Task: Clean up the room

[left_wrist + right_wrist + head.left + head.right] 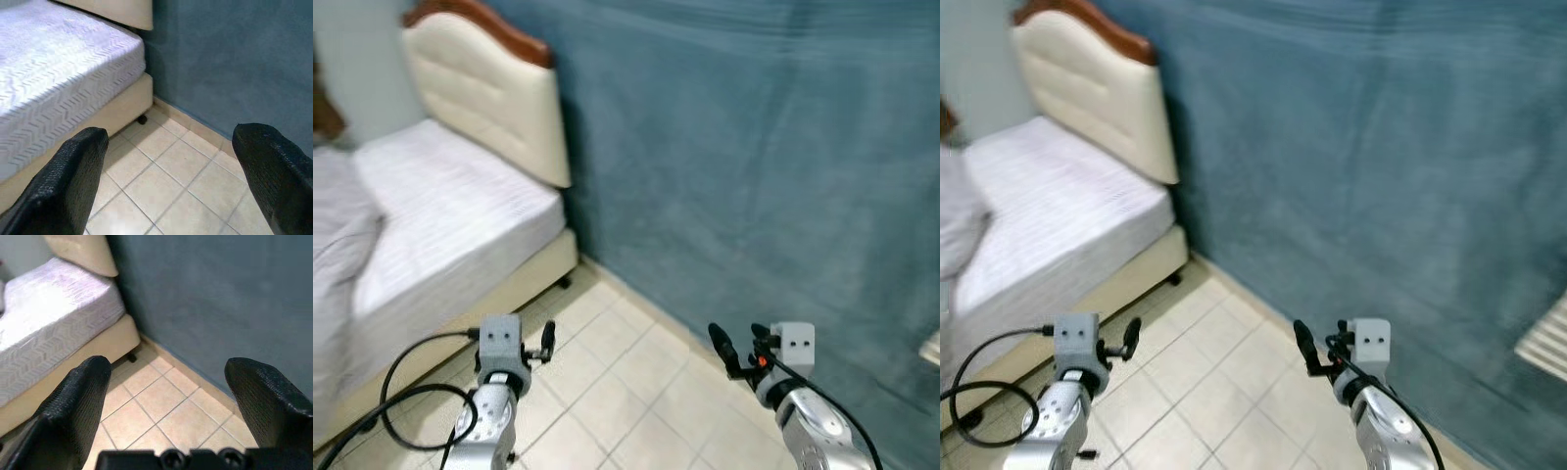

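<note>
Bed (450,211) is lying ahead and to the left, long axis running out from the blue wall (754,166); left pincer (546,340) is sitting nearer it, right pincer (736,351) nearer the wall. Both are hanging wide apart, holding nothing, over tiled floor (626,382). No loose clutter is showing yet.

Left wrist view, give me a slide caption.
Open left end effector above tiled floor beside bed and blue wall.
</note>
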Available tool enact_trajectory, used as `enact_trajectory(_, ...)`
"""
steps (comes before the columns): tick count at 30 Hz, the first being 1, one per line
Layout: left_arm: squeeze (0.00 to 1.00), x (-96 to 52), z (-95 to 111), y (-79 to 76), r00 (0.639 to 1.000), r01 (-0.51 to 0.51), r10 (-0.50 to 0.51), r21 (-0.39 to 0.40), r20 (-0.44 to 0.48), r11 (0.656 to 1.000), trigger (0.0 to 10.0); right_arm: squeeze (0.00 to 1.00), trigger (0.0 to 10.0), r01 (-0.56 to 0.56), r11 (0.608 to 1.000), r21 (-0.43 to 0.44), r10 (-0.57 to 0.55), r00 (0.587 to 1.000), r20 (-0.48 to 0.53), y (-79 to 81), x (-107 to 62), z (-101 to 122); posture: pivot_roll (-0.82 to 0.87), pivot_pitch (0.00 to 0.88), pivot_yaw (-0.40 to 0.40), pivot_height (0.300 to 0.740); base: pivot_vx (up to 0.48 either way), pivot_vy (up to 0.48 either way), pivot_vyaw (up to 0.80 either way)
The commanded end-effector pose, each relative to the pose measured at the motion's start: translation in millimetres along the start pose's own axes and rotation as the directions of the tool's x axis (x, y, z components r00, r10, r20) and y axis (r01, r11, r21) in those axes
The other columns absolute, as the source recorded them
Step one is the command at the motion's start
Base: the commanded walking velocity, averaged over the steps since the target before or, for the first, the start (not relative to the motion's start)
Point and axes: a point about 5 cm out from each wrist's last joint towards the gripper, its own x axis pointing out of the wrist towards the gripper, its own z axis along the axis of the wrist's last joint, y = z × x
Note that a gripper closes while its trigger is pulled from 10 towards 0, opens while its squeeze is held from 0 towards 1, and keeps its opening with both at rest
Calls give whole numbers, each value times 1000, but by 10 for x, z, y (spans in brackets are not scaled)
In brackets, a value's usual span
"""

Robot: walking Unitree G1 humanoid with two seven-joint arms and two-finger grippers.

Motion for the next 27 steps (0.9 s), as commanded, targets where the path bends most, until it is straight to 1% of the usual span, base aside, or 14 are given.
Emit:
enact_trajectory(1, 0, 39, 84, 29, 999, -5, 5, 10, 34, 1000, 10000, 1000, 10000, -46, 999, -21, 47, 999, 14, 55, 65, 46, -5, 0, 4, 740, 0, 0, 556)
enact_trajectory(2, 0, 53, 150, 16, 997, -1, -1, 31, 74, 1000, 10000, 1000, 10000, -54, 998, -19, 55, 998, 12, 62, 90, 49, -4, 0, 4, 740, 0, 0, 556)
enact_trajectory(3, 0, 56, 162, 5, 997, 7, -9, 28, 79, 1000, 10000, 1000, 10000, -67, 998, -15, 67, 998, 12, 72, 104, 49, -4, 0, 5, 740, 0, 0, 556)
enact_trajectory(5, 0, 43, 145, 27, 998, -2, 4, -25, 68, 1000, 10000, 1000, 10000, -92, 996, -7, 92, 996, 10, 93, 113, 45, -4, 0, 5, 740, 176, 163, 553)
enact_trajectory(6, 0, 42, 140, 28, 998, -4, 5, -29, 62, 1000, 10000, 1000, 10000, -94, 996, -3, 94, 996, 10, 95, 112, 43, -4, 0, 5, 740, 0, 480, 556)
enact_trajectory(7, 0, 43, 103, 22, 999, -9, 12, -78, 40, 997, 10000, 1000, 10000, -127, 992, 14, 127, 992, 0, 147, 85, 2, 0, 0, 5, 740, 0, 480, 550)
enact_trajectory(9, 0, 43, 79, 20, 999, -18, 21, -81, 34, 997, 10000, 1000, 10000, -112, 992, 52, 113, 993, -17, 146, 44, -73, 6, 0, 0, 740, 0, 480, 541)
enact_trajectory(15, 0, 38, 46, 3, 1000, 14, -13, -77, 19, 997, 10000, 1000, 10000, -120, 992, 28, 121, 993, -19, 91, 72, -28, 12, 0, -9, 740, 0, 480, 538)
enact_trajectory(16, 0, 35, 32, 17, 1000, 13, -12, -86, 14, 996, 10000, 1000, 10000, -105, 994, -2, 105, 994, -15, 85, 99, -1, 18, 0, -14, 740, 0, 480, 544)
enact_trajectory(17, 0, 35, 20, 30, 1000, 11, -10, -86, 10, 996, 10000, 396, 10000, -92, 996, -14, 91, 996, -21, 78, 114, 3, 20, 0, -15, 740, 0, 480, 0)
enact_trajectory(18, 0, 35, 17, 34, 1000, 11, -10, -86, 9, 996, 10000, 396, 10000, -90, 996, -19, 90, 996, -23, 76, 118, 3, 20, 0, -15, 740, 0, 480, 0)
enact_trajectory(19, 0, 31, 10, 45, 1000, 9, -9, -84, 7, 996, 10000, 0, 10000, -96, 995, -22, 95, 995, -20, 73, 120, 9, 22, 0, -15, 740, 0, 480, 0)
enact_trajectory(25, 0, 11, -8, 109, 1000, 1, -1, -57, 5, 998, 10000, 0, 10000, -100, 994, -35, 100, 995, -2, 86, 132, 10, 36, 0, -21, 740, 0, 480, 623)
enact_trajectory(27, 0, 5, -8, 107, 1000, 13, -13, -30, 6, 999, 10000, 0, 10000, -102, 994, -43, 102, 995, 2, 91, 139, -1, 41, 0, -17, 740, 0, 480, 587)
